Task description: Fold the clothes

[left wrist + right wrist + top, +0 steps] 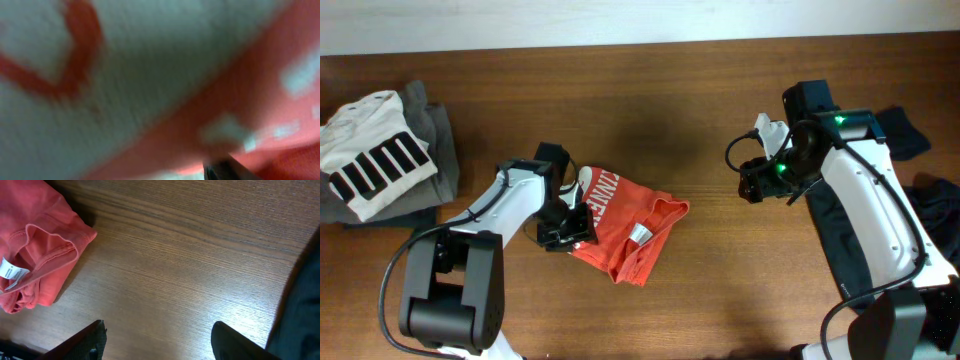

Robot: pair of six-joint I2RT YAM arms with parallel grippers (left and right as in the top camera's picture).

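A red shirt point(632, 232) with white lettering lies crumpled at the table's middle. Its collar and white tag show in the right wrist view point(35, 255). My left gripper point(566, 228) sits at the shirt's left edge. The left wrist view is filled with blurred red and white cloth point(150, 85) pressed close to the camera, with only one dark fingertip showing at the bottom; the jaws are still part open at the shirt. My right gripper point(756, 186) hovers over bare wood to the right of the shirt, open and empty point(157, 340).
A pile of white, black-striped and grey clothes point(380, 150) lies at the far left. Dark clothes point(935, 205) lie at the right edge, behind the right arm, and show in the right wrist view point(300, 295). The wooden table point(720, 290) runs under everything.
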